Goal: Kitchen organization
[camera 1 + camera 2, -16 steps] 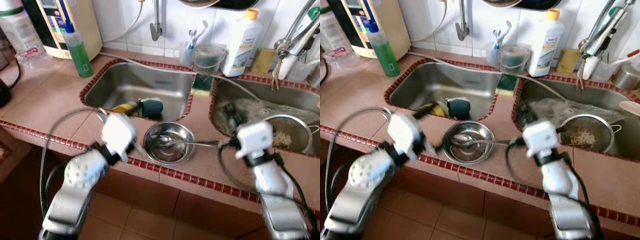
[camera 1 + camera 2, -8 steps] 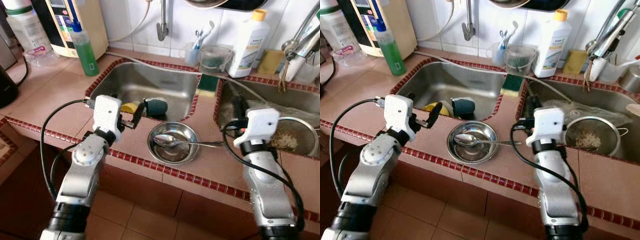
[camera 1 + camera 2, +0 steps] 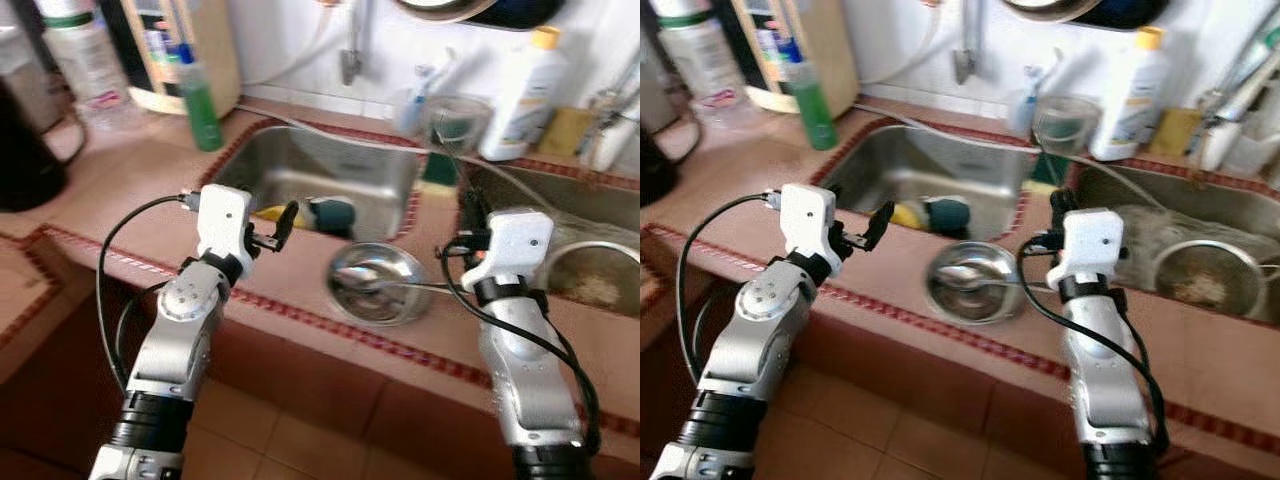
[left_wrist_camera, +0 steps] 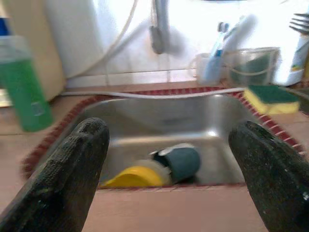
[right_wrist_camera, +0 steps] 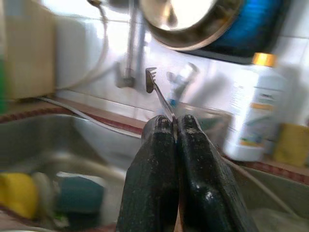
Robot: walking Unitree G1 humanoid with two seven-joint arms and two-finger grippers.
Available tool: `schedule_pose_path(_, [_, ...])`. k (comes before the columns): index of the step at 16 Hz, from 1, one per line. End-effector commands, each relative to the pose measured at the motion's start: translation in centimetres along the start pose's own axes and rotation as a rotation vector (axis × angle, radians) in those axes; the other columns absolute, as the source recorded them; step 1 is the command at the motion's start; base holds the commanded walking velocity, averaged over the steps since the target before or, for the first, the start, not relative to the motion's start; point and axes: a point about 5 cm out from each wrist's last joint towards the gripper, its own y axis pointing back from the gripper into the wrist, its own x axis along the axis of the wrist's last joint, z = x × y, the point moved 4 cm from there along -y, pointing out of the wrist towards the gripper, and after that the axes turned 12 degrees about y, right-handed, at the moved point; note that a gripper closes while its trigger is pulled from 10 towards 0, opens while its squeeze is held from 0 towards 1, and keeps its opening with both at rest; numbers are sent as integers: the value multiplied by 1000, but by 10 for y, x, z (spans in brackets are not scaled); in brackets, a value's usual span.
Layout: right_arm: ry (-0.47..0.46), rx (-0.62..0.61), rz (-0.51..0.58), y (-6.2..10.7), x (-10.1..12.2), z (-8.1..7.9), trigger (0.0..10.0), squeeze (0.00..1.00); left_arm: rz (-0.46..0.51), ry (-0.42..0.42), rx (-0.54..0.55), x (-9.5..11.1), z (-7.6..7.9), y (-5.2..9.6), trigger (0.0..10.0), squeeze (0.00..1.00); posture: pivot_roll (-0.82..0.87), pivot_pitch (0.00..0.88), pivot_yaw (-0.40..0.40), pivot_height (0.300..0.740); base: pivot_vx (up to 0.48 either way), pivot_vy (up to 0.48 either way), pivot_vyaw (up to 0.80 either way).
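My right gripper [image 5: 175,121] is shut on a thin metal fork [image 5: 153,79], whose tines stick up past the fingertips. It hovers over the tiled counter between the two sinks [image 3: 468,205]. A steel bowl [image 3: 375,295] with a spoon [image 3: 362,279] in it sits on the counter at the front, between my arms. My left gripper [image 3: 283,222] is open and empty, held above the counter edge and facing the left sink [image 3: 330,165]. A teal cup [image 4: 181,162] and a yellow cup [image 4: 130,176] lie in that sink.
A green soap bottle [image 3: 200,95] stands left of the sink and a dark kettle [image 3: 25,150] at the far left. A white bottle [image 3: 528,70], a clear tub and a sponge [image 4: 270,94] line the back. A metal strainer [image 3: 590,280] rests in the right sink.
The camera has swung left, so the whole scene sits further right. Both arms have shifted sideways at roughly the same height and are still moving.
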Motion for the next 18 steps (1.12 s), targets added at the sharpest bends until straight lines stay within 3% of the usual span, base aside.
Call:
schedule_pose_path(1, [2, 4, -15, -1, -3, 0, 10000, 0, -3, -1, 1, 0, 0, -1, 10000, 0, -187, 27, 38, 740, 0, 371, 0])
schedule_pose_path(11, [2, 16, -13, -8, -2, -6, 10000, 0, 0, 4, -7, 0, 1, -1, 10000, 0, -182, 28, 33, 740, 0, 391, 0])
schedule_pose_path(14, [3, 12, -25, -10, -4, -7, 10000, 0, -2, -19, -18, -1, 5, -1, 10000, 0, -182, 27, 32, 740, 0, 0, 0])
schedule_pose_path(18, [5, 12, -30, -12, -5, -6, 10000, 0, 14, -39, -56, 3, 12, -1, 10000, 0, -181, 24, 28, 740, 0, 0, -788])
